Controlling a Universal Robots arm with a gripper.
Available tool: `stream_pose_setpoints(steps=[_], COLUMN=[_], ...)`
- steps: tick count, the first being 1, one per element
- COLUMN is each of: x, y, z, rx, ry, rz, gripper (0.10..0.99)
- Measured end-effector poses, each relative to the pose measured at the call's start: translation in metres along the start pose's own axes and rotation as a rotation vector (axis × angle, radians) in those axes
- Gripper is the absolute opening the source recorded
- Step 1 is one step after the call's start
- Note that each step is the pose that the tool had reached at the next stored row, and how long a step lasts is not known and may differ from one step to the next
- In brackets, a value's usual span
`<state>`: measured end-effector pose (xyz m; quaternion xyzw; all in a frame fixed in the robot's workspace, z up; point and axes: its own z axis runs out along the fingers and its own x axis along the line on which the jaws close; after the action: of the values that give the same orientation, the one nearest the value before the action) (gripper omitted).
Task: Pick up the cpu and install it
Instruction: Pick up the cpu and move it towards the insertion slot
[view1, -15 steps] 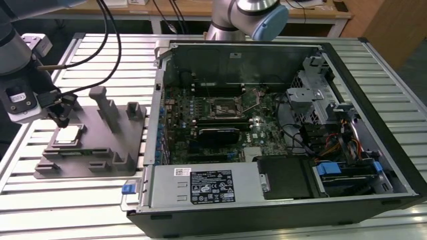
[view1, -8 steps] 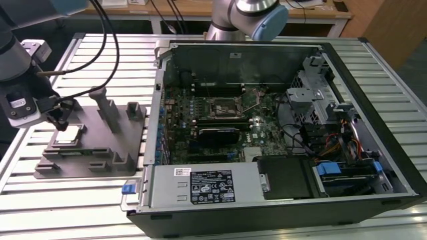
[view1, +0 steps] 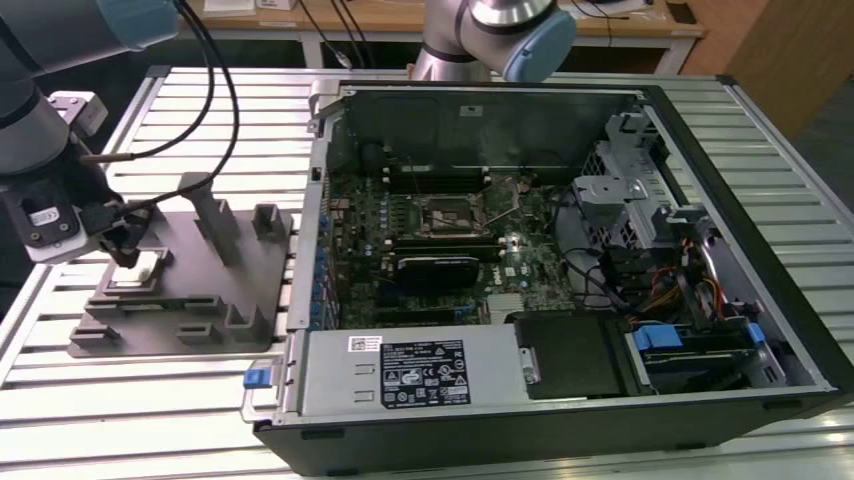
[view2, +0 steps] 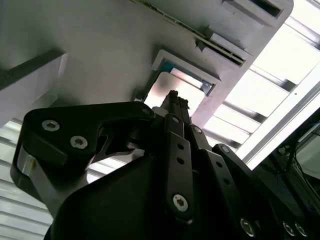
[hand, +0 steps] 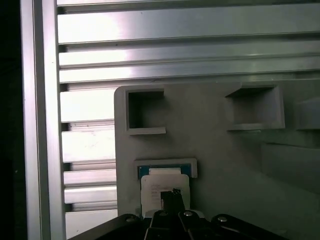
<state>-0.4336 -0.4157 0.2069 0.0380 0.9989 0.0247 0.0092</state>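
The cpu (view1: 139, 277) lies flat in a square recess about midway along the left edge of the grey plastic tray (view1: 200, 300), on the exterior view's left. Its pale metal top shows in both wrist views (view2: 186, 89) (hand: 156, 181). My gripper (view1: 124, 255) hangs straight over it, fingertips drawn together into one narrow point (view2: 172, 96) (hand: 171, 194) just above the chip's top. Whether the tips touch it I cannot tell. Nothing is held between them. The empty socket (view1: 447, 210) sits on the motherboard inside the open computer case (view1: 747, 260).
The tray (hand: 215, 145) has upright posts (view1: 211, 215) and small square pockets (hand: 144, 114) close to my gripper. It rests on a slatted metal table (view1: 80, 400). A second arm's base (view1: 514, 35) stands behind the case. Cables loop in the air from my upper arm to my gripper.
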Motion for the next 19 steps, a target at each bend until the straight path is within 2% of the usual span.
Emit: stream_pose_setpoints(steps=[5,13,15,16,17,18,19], x=[0.0004,0.0006,0.0006,0.0007,0.0007,0.0007,0.0007], y=[0.0003,0.0003,0.0003,0.0003,0.0003,0.0003,0.0003], z=[0.0072,0.0073,0.0074,0.0074,0.0074,0.0074,0.0074], rx=[0.0,0.0,0.0,0.0,0.0,0.0,0.0], ry=[0.0,0.0,0.0,0.0,0.0,0.0,0.0], rz=[0.0,0.0,0.0,0.0,0.0,0.0,0.0], gripper=[0.106,0.114,0.231,0.231,0.294,0.294,0.353])
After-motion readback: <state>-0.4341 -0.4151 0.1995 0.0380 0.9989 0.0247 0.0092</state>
